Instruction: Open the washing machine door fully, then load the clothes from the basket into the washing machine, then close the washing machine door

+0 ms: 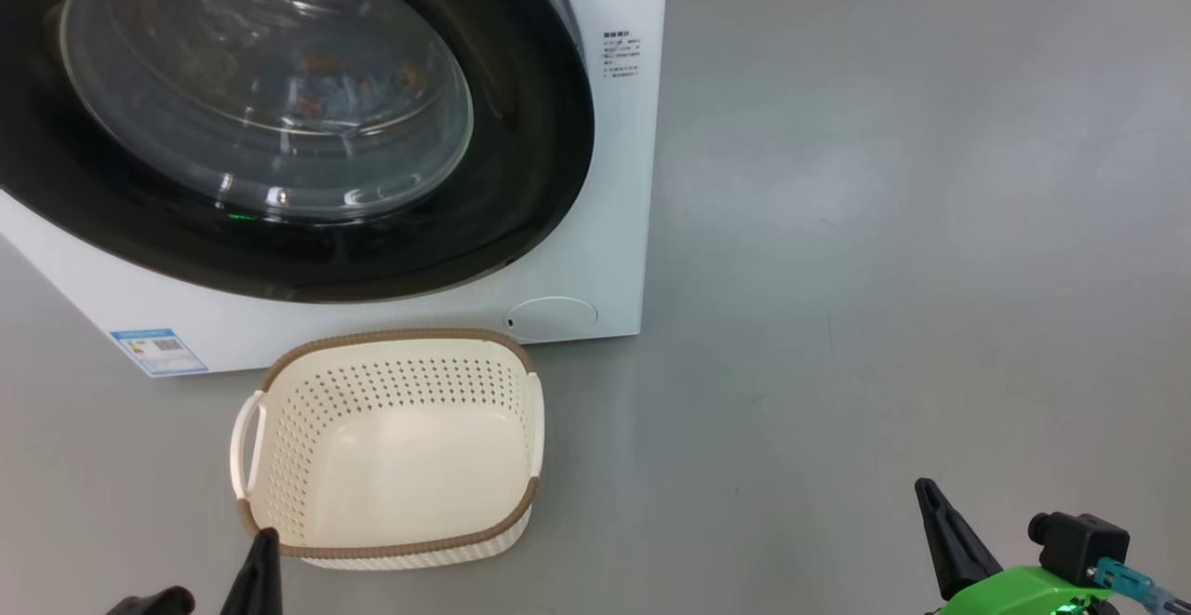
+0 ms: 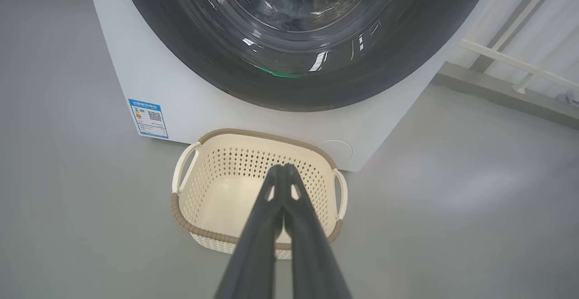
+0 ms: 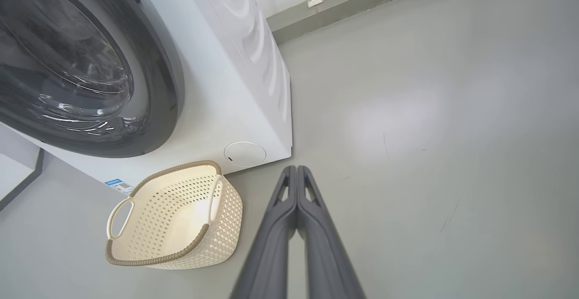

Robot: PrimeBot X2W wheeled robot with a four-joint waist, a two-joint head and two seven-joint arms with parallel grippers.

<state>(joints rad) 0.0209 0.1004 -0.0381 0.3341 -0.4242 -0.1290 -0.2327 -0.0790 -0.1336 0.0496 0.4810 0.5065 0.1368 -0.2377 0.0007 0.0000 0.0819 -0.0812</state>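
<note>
Washing machine door (image 1: 521, 178): lies flush on the white washing machine (image 1: 619, 224), far left of the scene. The black rim is seated wherever it shows. Orange-brown flecks behind the porthole are most likely the clothes (image 1: 321, 66), already inside. The basket (image 1: 400, 337) stands on the floor (image 1: 884, 224) just in front of the machine, bare inside.

Judgement: loading and closing look done; what is left is confirming the latch and backing off. No gap shows at the rim, but whether the catch has engaged cannot be told. A light push on the black rim would settle it. When pulling away, lift clear of the basket handles so it is not knocked.

Left tool (image 2: 283, 170): fingers pressed together tip to tip, nothing between them. It is by the basket's near rim and apparently clear of it.

Right tool (image 3: 296, 171): likewise fully closed and empty. It is over bare floor to the right of the basket, well apart from the machine.
</note>
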